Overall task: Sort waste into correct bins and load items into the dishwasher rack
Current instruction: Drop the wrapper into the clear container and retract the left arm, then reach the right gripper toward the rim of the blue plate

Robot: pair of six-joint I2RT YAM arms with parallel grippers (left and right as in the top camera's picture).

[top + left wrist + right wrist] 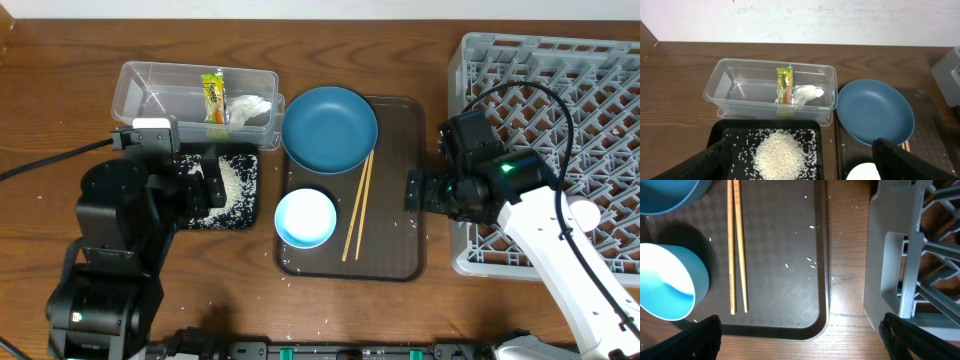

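Observation:
The clear tub [725, 85] holds the green-and-yellow wrapper [784, 85] and the white tissue [807, 94]. In front of it, the black tray [765, 131] carries a pile of rice [780, 155]. My left gripper [800, 167] hangs open over that rice, empty. The dark-blue dish [329, 128], light-blue bowl [305, 217] and chopsticks [358, 205] lie on the brown serving tray [395, 200]. My right gripper [805, 340] stands open and empty over the middle of the tray's right edge, between the chopsticks [737, 250] and the grey rack [890, 265].
The rack [560, 130] fills the table's right side, with the right arm lying across its front left part. A strip of bare wood separates it from the brown tray [780, 270]. A few stray rice grains dot the tray. A black cable runs off to the left.

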